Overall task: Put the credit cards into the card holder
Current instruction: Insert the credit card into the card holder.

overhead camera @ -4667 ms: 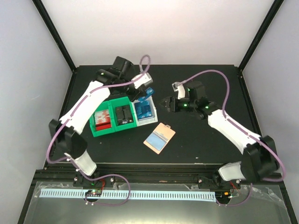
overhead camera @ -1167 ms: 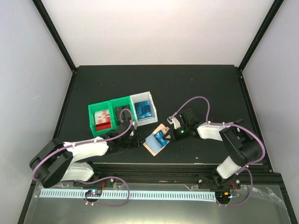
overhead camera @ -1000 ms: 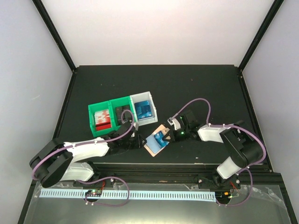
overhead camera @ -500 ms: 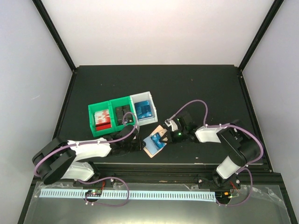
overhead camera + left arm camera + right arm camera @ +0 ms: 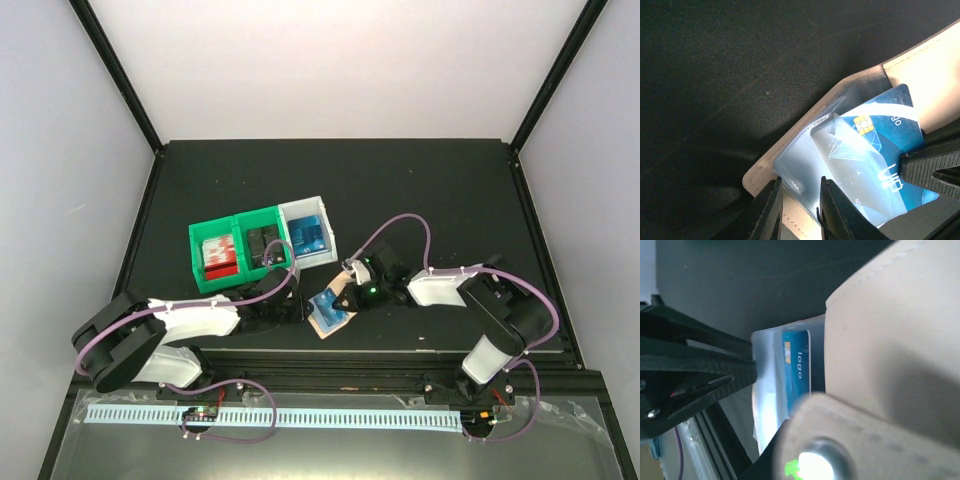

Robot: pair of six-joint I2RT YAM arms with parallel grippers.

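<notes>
Credit card half inside tan card holder, white bin — blue cards

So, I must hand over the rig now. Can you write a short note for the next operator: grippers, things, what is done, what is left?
Left gripper: closed on the near edge of the card holder, at its clear pocket.
Right gripper: at the holder's other side, a finger against the blue card; open or shut is not clear.
Card: partly inside the clear pocket, not fully seated.
More blue cards lie in the white bin.
Done: no card fully in yet.
Left: push this card home, then probably fetch the others.
</notes>
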